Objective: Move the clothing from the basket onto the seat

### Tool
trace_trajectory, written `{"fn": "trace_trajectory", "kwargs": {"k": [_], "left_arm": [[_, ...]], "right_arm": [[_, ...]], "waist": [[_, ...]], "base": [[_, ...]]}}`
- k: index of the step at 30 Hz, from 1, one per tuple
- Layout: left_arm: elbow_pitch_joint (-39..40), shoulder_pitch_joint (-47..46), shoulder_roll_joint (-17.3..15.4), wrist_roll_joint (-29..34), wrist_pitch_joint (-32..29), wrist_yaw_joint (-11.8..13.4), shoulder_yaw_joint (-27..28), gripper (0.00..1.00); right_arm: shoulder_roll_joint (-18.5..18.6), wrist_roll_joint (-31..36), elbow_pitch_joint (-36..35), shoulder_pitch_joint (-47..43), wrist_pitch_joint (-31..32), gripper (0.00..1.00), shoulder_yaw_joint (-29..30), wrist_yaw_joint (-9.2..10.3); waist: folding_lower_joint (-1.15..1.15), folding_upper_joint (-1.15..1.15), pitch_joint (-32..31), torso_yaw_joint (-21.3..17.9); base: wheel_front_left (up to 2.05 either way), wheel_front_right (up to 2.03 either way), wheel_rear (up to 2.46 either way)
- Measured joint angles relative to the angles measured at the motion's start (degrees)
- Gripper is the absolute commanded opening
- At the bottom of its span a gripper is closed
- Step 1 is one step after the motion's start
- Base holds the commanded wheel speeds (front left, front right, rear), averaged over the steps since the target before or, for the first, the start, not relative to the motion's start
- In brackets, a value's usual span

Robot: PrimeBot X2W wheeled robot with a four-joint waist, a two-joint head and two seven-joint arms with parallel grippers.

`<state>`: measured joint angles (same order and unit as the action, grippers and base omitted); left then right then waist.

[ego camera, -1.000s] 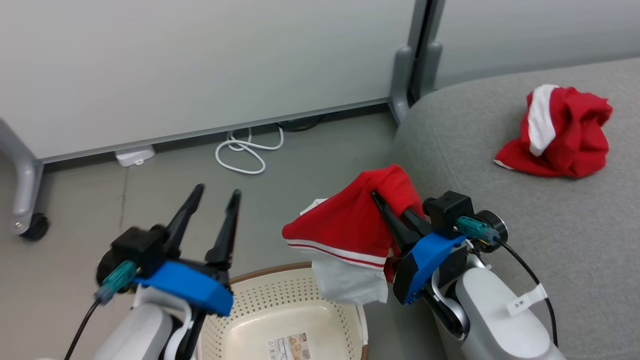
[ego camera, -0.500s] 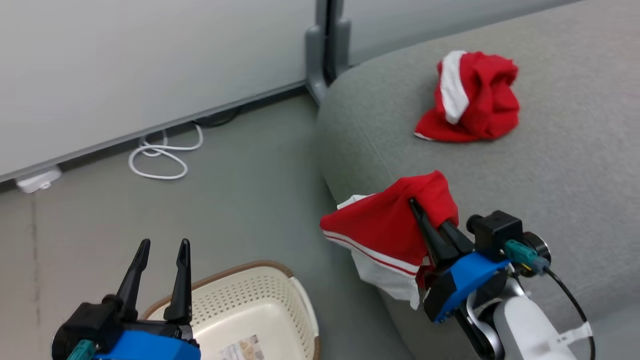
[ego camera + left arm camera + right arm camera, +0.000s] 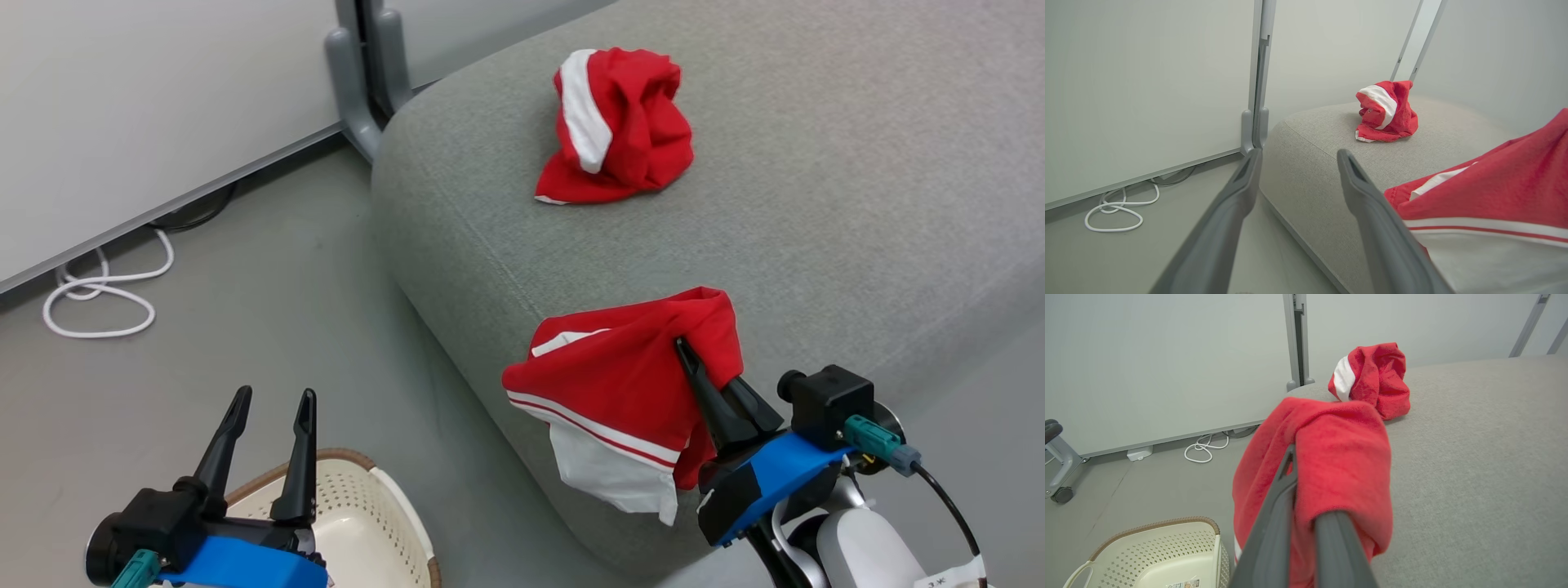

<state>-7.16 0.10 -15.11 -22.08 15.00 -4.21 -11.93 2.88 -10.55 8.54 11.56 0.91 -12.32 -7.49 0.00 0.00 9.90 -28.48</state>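
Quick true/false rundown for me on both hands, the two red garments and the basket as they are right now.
1. The right hand is shut on a red garment. True.
2. A second red garment lies crumpled on the sofa. True.
3. The left hand grips a garment too. False: it is open and empty.
4. The basket stands on the sofa. False: it stands on the floor beside the sofa.
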Motion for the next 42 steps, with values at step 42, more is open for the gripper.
{"fn": "trace_trajectory", "kwargs": {"k": [42], "left_arm": [[9.9, -15.8, -6.5, 5.1, -3.3, -2.5, -3.4, 1.00]], "right_arm": [[13.1, 2.0, 6.9, 52.4, 8.8, 0.00, 28.8, 0.00]], "waist": [[0.01, 0.00, 26.9, 9.8]], "base": [[0.00, 0.00, 0.00]]}}
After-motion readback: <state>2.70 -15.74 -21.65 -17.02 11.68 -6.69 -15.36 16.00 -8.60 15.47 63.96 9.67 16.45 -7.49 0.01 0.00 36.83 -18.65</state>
